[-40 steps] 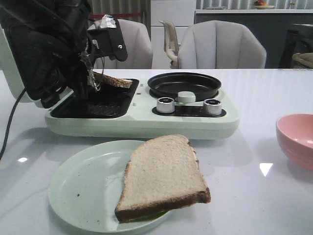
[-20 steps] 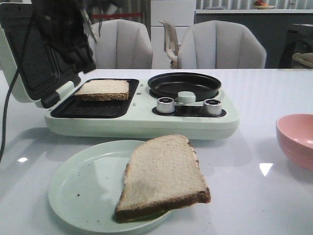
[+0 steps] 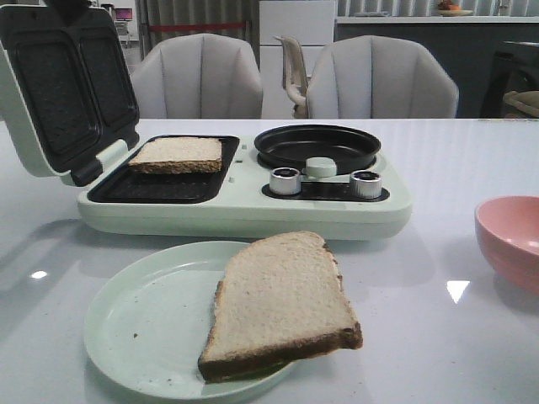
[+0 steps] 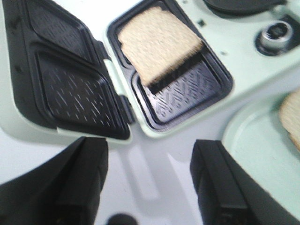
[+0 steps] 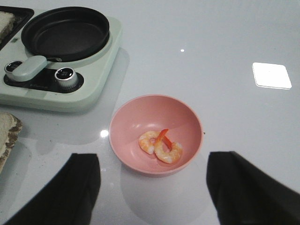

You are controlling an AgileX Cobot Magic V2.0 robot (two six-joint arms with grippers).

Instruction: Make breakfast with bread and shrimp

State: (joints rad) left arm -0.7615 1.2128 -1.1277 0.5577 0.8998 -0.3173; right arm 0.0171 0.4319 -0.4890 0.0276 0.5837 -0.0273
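1. A pale green breakfast maker (image 3: pixel 253 215) stands on the glossy white table (image 3: pixel 438 160), its hinged lid (image 3: pixel 59 84) propped open on the robot's left, showing two dark ribbed panels.
2. One slice of pale beige sandwich bread with a dark brown crust (image 3: pixel 177 155) lies in the black ribbed grill tray (image 3: pixel 143 187), toward the tray's far right part; in the left wrist view it covers only part of the tray (that view is somewhat blurred).
3. The second slice of the same bread (image 3: pixel 278 305) rests on a round pale green plate (image 3: pixel 139 324) in front of the machine, on the plate's right half, one corner reaching past the rim.
4. A round black frying pan (image 3: pixel 318 145) sits on the machine's right half, with two silver knobs (image 3: pixel 285 180) in front of it and a pale green handle between them.
5. A pink bowl (image 5: pixel 155 133) stands on the table to the right of the machine, apart from it; two curled pink-orange shrimp (image 5: pixel 161 146) lie touching each other at its bottom.
6. The left gripper (image 4: pixel 150 180) hangs above the table near the open lid and the tray, its dark fingers spread wide with nothing between them.
7. The right gripper (image 5: pixel 152 190) hovers over the bowl, fingers likewise wide apart and holding nothing.
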